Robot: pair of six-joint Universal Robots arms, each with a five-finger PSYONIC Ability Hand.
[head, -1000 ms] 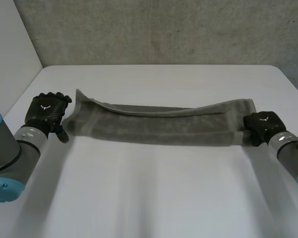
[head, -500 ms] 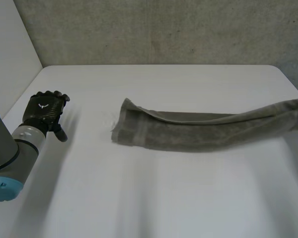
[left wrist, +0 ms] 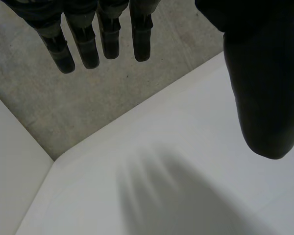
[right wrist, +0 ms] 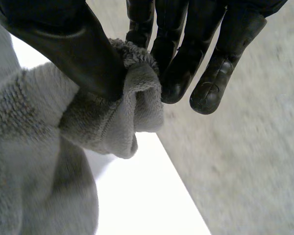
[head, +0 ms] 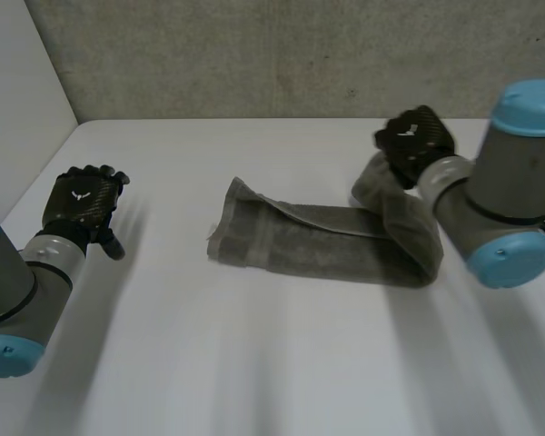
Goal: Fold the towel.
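A grey towel [head: 327, 238], folded into a long strip, lies across the middle of the white table [head: 254, 363]. My right hand [head: 416, 142] is shut on the strip's right end and holds it lifted, curling it back over the rest. In the right wrist view the thumb [right wrist: 68, 44] and fingers [right wrist: 186, 58] pinch a bunched end of the towel [right wrist: 122, 112]. The strip's left end [head: 229, 222] rests on the table with a corner sticking up. My left hand [head: 82, 202] hovers open over the table's left side, well clear of the towel; its fingers [left wrist: 88, 44] are straight.
A rough grey wall [head: 282, 54] runs behind the table's far edge, and a white panel [head: 18, 91] stands at the left. The table's far left corner [left wrist: 54, 161] lies beyond my left hand's fingertips.
My left hand stayed put. My right hand dragged the towel rightward, then swung up and back left, carrying the right end over the strip.
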